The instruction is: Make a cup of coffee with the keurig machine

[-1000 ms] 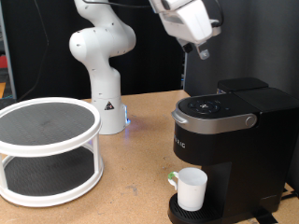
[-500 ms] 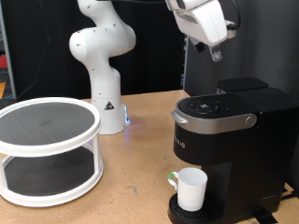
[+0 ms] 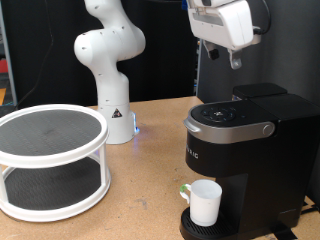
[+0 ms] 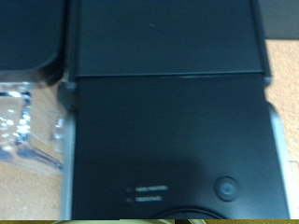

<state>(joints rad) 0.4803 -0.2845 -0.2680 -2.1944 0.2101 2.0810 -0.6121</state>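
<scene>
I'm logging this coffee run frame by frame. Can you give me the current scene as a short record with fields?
gripper: in the air above the keurig machine, near the exterior view's top; nothing shows between its fingers
machine lid: down, closed
cup: white mug standing on the drip tray under the spout, handle toward the exterior view's left
wrist view: looks down on the machine's black top and a round button
other: white two-tier round rack on the table at the exterior view's left

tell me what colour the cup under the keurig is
Plain white; the cup shows best in the exterior view.
</scene>
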